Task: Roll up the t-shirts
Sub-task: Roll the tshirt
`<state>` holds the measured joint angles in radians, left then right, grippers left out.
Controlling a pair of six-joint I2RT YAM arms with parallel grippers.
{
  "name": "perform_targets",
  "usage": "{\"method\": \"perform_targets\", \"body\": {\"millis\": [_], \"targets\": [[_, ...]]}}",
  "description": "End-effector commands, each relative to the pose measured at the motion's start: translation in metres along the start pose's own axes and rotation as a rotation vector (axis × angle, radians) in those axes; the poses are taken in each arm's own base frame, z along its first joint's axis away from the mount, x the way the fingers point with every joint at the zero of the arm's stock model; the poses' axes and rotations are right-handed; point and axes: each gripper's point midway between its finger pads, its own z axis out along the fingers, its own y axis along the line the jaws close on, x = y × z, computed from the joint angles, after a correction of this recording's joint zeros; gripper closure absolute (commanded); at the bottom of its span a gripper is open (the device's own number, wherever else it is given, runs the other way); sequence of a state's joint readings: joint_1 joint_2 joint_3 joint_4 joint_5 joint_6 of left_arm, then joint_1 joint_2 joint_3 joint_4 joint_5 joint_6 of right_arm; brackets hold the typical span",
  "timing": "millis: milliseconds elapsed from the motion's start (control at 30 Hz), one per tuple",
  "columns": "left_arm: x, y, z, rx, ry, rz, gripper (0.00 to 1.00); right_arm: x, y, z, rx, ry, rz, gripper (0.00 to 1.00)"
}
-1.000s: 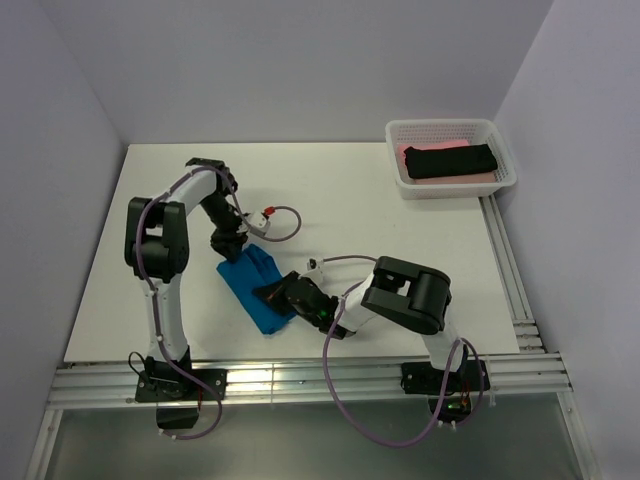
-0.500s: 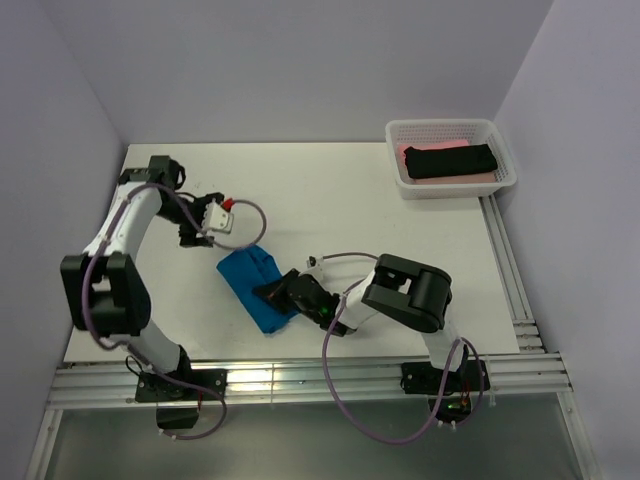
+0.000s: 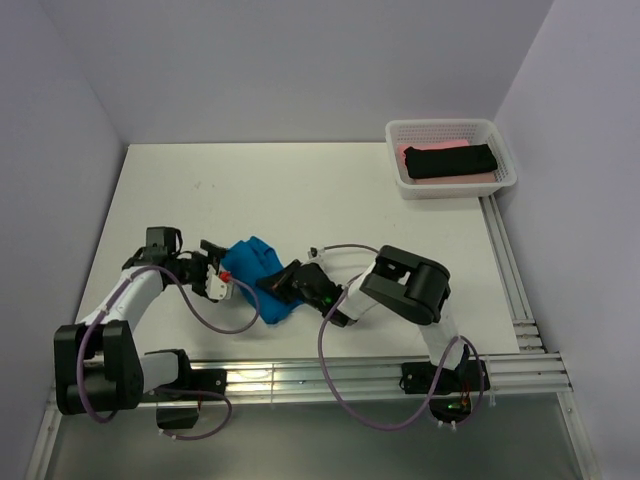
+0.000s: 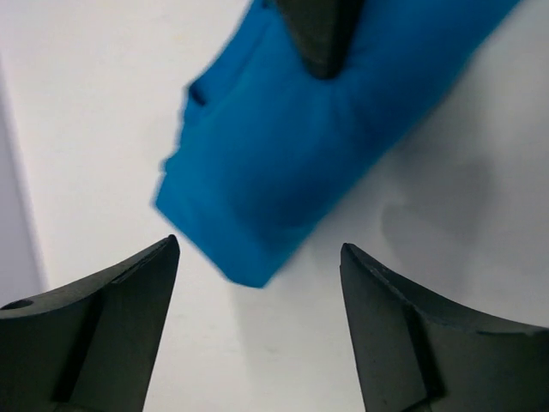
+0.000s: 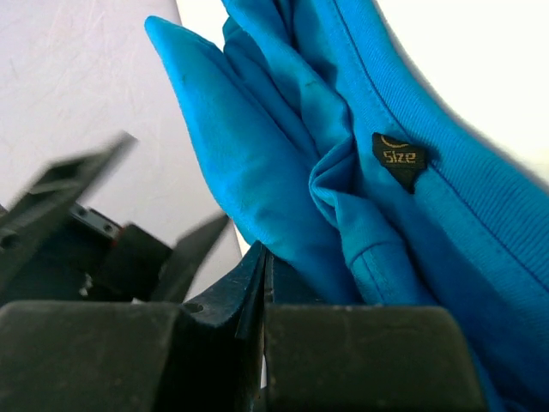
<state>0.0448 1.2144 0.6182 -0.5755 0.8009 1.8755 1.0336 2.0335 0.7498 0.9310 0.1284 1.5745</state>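
The right end effector [image 5: 264,262] has its fingers pressed together on a fold of the blue t-shirt [image 4: 292,146], near the collar and the size label [image 5: 401,159]. That pinch seems meant to keep the bundle from slipping or unrolling while the other arm works.

The left end effector [image 4: 259,251] sits low over the table [image 3: 330,190] with its fingers wide apart and nothing between them. The t-shirt's near corner lies just ahead of it, between the lines of the two fingers, which suits reaching in for that loose end.

The cloth is bunched into a thick, uneven wad, not a tidy roll, so I judge the rolling to be partly done.

Both end effectors crowd the same small bundle and face each other across it, so there is little room between them. Bare table lies open to either side of the left end effector. Far beyond the right end effector, the basket [image 3: 447,189] holds a black t-shirt [image 3: 450,160] on a pink t-shirt [image 3: 425,148].
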Motion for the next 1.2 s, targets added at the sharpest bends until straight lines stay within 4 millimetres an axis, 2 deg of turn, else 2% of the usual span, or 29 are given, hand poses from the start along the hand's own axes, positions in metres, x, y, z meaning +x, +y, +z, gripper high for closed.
{"method": "perform_targets", "body": {"millis": [0,167,433,600,667,733,867,1067,1133,1167], "targets": [[0.001,0.043,-0.003,-0.179,-0.039,0.186,0.18,-0.006,-0.057,0.002,0.173,0.003,-0.076,1.0],[0.015,0.037,0.006,-0.205,-0.008,0.288,0.15,-0.003,-0.059,0.004,0.175,0.051,-0.054,1.0],[0.035,-0.003,0.024,-0.102,0.028,0.374,0.14,-0.008,-0.058,0.005,0.172,0.068,-0.035,1.0],[0.041,-0.005,0.032,-0.111,0.026,0.425,0.15,-0.01,-0.057,0.007,0.166,0.063,-0.035,1.0],[0.047,-0.006,0.037,-0.11,0.034,0.427,0.16,-0.005,-0.057,0.007,0.163,0.092,-0.031,1.0],[0.053,0.0,0.038,-0.126,0.058,0.473,0.16,-0.004,-0.058,0.008,0.163,0.1,-0.029,1.0],[0.059,-0.006,0.044,-0.084,0.059,0.489,0.18,-0.001,-0.055,0.009,0.151,0.113,-0.024,1.0],[0.059,-0.018,0.045,-0.003,0.047,0.543,0.33,0.001,-0.054,0.011,0.153,0.132,-0.026,1.0],[0.058,-0.024,0.046,0.038,0.039,0.594,0.49,0.002,-0.053,0.012,0.15,0.137,-0.023,1.0],[0.058,-0.024,0.045,0.041,0.045,0.608,0.6,0.002,-0.051,0.011,0.148,0.14,-0.024,1.0]]}}
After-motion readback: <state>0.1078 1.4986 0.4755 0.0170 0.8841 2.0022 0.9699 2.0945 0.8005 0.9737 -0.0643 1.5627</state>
